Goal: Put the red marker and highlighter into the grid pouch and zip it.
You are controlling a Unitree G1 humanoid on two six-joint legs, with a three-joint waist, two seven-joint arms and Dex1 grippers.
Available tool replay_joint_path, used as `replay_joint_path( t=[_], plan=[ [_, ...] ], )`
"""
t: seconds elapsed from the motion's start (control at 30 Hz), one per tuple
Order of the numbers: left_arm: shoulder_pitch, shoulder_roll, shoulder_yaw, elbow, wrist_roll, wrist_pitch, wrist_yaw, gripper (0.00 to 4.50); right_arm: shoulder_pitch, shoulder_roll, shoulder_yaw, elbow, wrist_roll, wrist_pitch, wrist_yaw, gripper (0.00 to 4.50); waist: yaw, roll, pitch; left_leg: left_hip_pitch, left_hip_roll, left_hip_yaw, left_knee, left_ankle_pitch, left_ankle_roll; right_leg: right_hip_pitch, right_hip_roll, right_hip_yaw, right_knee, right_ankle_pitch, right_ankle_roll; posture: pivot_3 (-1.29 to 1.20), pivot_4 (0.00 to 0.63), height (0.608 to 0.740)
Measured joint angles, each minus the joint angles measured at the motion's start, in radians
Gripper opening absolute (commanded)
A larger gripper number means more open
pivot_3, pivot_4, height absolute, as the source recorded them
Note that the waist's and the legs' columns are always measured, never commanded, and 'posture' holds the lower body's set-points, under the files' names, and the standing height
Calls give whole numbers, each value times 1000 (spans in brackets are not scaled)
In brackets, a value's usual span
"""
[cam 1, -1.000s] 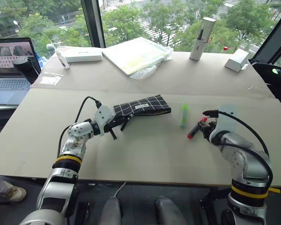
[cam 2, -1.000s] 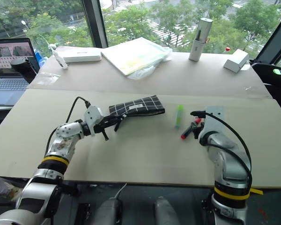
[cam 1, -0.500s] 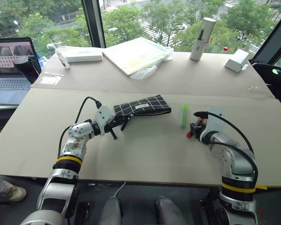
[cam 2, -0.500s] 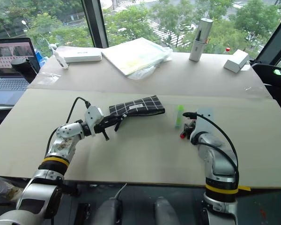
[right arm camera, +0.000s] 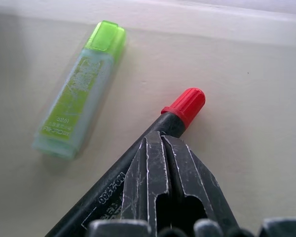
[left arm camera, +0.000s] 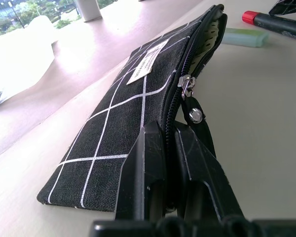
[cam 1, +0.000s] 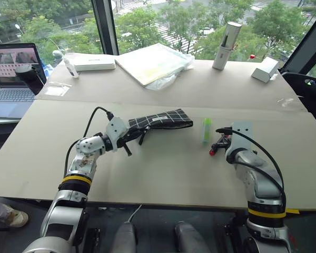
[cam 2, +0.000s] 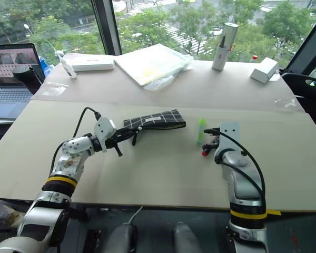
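On table, right claw (right arm camera: 160, 163) shut empty above red marker (right arm camera: 183, 105), left claw (left arm camera: 170, 163) pinching grid pouch (left arm camera: 138, 98) (label illegible)

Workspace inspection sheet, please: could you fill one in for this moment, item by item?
Surface: beige table, with a second table butted behind it.
Job's things: grid pouch lies partly unzipped; red marker and highlighter lie on the table outside it, side by side and apart.
Clutter: white box, plastic-wrapped pad, upright cylinder and small white box on the far table.
Grippers: left gripper shut on the pouch's edge near the zipper pull; right gripper shut empty above the marker's black barrel.
Cables: black cable loops over the left wrist, another over the right.
Surroundings: laptop to the left, windows onto trees.
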State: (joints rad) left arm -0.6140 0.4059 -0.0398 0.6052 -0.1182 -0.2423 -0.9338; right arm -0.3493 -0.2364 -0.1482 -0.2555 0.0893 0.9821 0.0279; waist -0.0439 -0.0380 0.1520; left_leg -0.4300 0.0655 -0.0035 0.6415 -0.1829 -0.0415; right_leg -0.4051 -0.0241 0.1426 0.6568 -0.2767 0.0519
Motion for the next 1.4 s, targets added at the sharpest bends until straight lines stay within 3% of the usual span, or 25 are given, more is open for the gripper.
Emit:
replay_joint_path(
  t=[0.17, 0.2, 0.27, 0.53, 0.7, 1.03, 1.4],
  plan=[
    [-2, 0, 0, 0, 0, 0, -2, 0, 2, 5, 7, -3, -17, 0, -14, 63, 0, 0, 0, 0, 0, 0, 0, 0, 0, 0, 0, 0, 0, 0, 0, 0, 150, 738],
    [-2, 0, 0, 0, 0, 0, -2, 0, 6, 2, 9, -7, -26, -1, -19, 613, 1, 0, 0, 0, 0, 0, 0, 0, 0, 0, 0, 0, 0, 0, 0, 0, 150, 738],
    [-2, 0, 0, 0, 0, 1, -2, 0, 17, -11, 8, -8, -36, -18, -27, 1094, 3, 0, 0, 0, 0, 0, 0, 0, 0, 0, 0, 0, 0, 0, 0, 0, 150, 738],
    [-2, -2, 0, 0, -1, 5, -9, 0, 24, -10, -87, 12, -14, 23, -26, 3805, 1, 1, 1, -1, 0, 0, 0, 0, 0, -1, 0, 0, 0, 0, 0, 0, 150, 738],
    [-2, -10, 0, 0, -6, 9, -12, 0, -14, -2, -142, 8, 21, 71, -20, 3805, 0, 1, 1, -1, 0, 0, 0, 0, 0, -1, 0, 0, 0, 0, 0, 0, 150, 738],
    [-1, -17, 4, 0, -6, 9, -11, 0, -82, -31, -106, -16, 11, 69, -21, 3805, -2, 1, 1, -1, 0, 0, -1, 0, 0, -2, 0, 0, 0, 0, 0, 0, 150, 738],
    [-1, -23, 6, 0, -6, 9, -7, 0, -97, 62, -65, -42, -33, 103, -108, 3805, 1, 2, 1, -2, -1, 0, -2, 0, 0, -2, -1, 0, -1, 0, 0, 0, 150, 738]
  ],
)
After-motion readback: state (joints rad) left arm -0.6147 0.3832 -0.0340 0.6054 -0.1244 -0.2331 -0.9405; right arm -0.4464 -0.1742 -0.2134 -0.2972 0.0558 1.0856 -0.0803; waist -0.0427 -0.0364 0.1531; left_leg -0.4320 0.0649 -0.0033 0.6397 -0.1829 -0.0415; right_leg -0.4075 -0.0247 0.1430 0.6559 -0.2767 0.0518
